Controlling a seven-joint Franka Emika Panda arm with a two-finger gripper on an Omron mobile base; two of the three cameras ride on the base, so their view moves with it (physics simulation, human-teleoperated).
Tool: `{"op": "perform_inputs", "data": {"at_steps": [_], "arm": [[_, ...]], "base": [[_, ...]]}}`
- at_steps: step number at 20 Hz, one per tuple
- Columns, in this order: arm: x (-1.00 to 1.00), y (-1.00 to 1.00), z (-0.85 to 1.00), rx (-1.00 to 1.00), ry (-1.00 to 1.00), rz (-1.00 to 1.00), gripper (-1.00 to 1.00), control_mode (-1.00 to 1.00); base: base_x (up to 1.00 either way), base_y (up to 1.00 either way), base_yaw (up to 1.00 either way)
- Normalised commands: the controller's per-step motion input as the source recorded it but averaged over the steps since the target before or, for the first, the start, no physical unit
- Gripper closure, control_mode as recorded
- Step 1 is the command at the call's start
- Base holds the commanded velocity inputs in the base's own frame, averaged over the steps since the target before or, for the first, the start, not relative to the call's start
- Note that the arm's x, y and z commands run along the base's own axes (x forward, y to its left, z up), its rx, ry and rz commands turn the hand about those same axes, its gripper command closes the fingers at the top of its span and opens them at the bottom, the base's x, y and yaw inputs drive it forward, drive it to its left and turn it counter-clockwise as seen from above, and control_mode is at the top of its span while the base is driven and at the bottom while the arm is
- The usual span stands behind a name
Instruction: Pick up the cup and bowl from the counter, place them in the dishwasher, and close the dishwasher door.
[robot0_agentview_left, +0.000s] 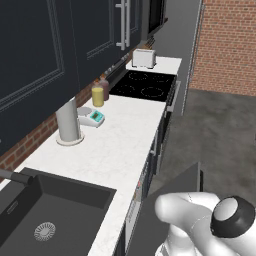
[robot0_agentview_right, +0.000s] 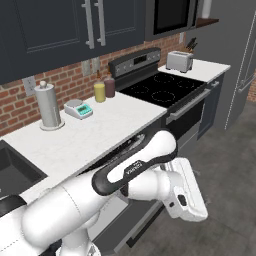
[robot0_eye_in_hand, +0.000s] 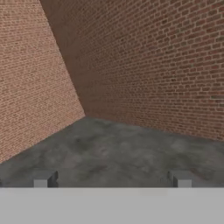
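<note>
On the counter (robot0_agentview_right: 125, 120) we see no load near its front edge; toward its back edge stand a yellow jar (robot0_agentview_left: 97, 95), a darker jar (robot0_agentview_right: 109, 87) and a grey cylinder (robot0_agentview_left: 68, 121). Our gripper (robot0_eye_in_hand: 112, 179) faces a brick corner, jaws spread, holding nothing.

From the base you look down along the counter (robot0_agentview_left: 120, 150) from both sides, cooktop (robot0_agentview_right: 160, 90) at twelve o'clock; your hand camera faces a brick corner (robot0_eye_in_hand: 83, 109).

We see the long white marbled counter (robot0_agentview_left: 117, 145), and the dark dishwasher door (robot0_agentview_left: 170, 197) tilted open beneath it.
</note>
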Motion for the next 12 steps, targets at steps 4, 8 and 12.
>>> {"op": "perform_inputs", "data": {"at_steps": [4,8,12], "arm": [[-0.15,0.0,-0.34,-0.73,1.0,0.12,-1.0,-1.0],[-0.28,0.0,-0.39,-0.71,1.0,0.13,-1.0,-1.0],[-0.62,-0.18,-0.4,-0.51,0.88,0.19,-1.0,-1.0]], "base": [[0.0,0.0,0.0],[0.0,0.0,0.0],[0.0,0.0,0.0]]}}
